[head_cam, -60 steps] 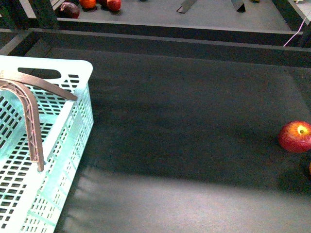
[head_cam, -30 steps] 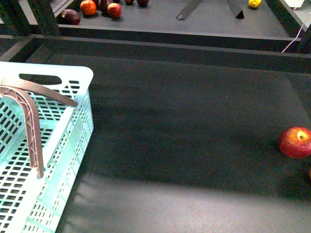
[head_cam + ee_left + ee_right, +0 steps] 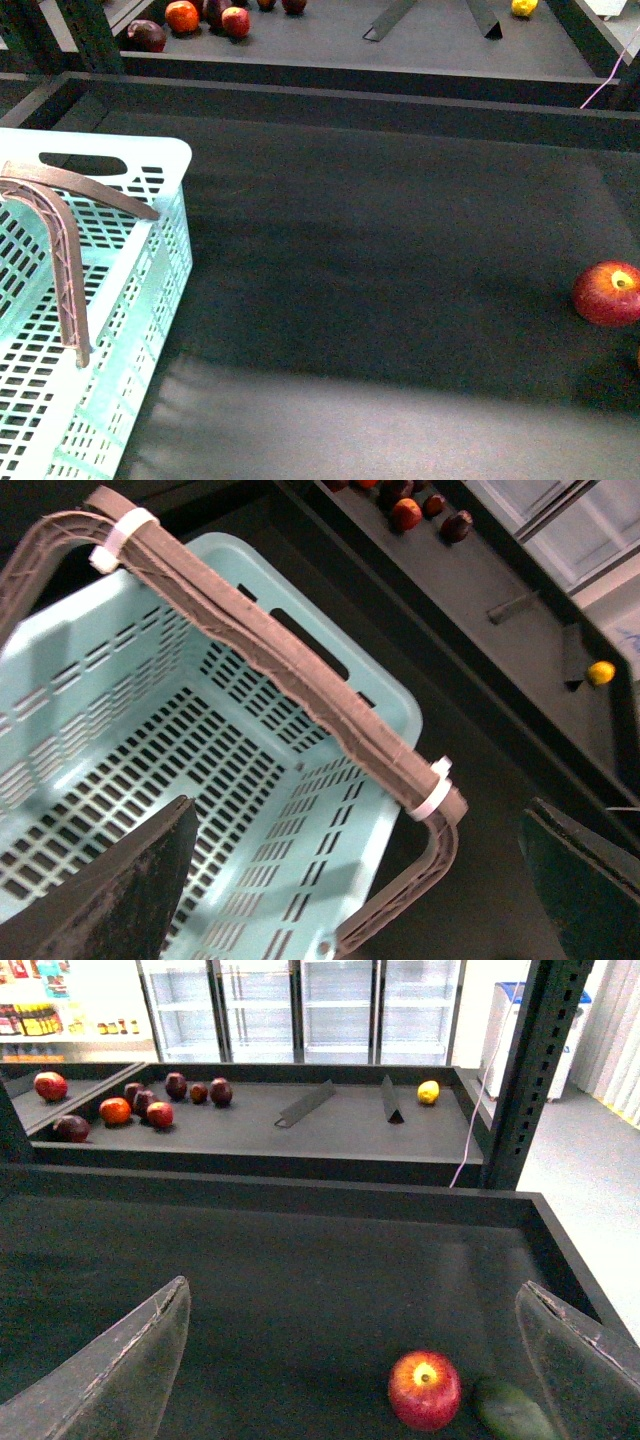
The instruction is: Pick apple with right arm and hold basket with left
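Basket [image 3: 150,155] at the left front of the worktop [image 3: 380,260]; apple [image 3: 608,294] near the right edge, stem dimple up, just beside a green vegetable [image 3: 510,1412]. A broad stretch of open worktop separates them; a raised rim [image 3: 350,88] bounds the back. Left jaws, wide apart and gripping nothing, hang above the basket's handles [image 3: 300,680]. Right jaws, likewise apart, are held above the worktop, facing the apple.

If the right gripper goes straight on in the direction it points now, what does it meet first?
Probably the dark table surface. The right gripper is open, and the apple lies off its middle line, nearer one finger, so it would likely be missed; depth is unclear.
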Robot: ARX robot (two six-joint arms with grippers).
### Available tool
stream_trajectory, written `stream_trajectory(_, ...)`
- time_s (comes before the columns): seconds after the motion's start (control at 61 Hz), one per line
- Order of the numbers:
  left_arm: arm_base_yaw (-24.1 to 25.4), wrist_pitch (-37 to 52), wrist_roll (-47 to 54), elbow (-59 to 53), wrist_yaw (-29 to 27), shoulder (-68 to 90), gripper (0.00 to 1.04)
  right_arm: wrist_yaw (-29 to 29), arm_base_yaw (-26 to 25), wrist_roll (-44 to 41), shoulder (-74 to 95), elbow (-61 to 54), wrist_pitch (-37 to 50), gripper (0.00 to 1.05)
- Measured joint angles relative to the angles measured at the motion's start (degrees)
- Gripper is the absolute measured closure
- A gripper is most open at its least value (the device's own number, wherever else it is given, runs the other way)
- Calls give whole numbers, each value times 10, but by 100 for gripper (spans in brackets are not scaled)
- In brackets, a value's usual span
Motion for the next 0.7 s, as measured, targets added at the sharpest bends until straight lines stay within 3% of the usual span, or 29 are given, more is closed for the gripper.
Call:
stream_trajectory(0.115,38,102,-105,31,52,149,7,0,0,0,0,0,0,9)
stream_trajectory(0.295,47,163,-225,66,51,304,7,0,0,0,0,0,0,9)
stream_trajectory(0.705,10,207,-304,174,20,476,7,0,0,0,0,0,0,9)
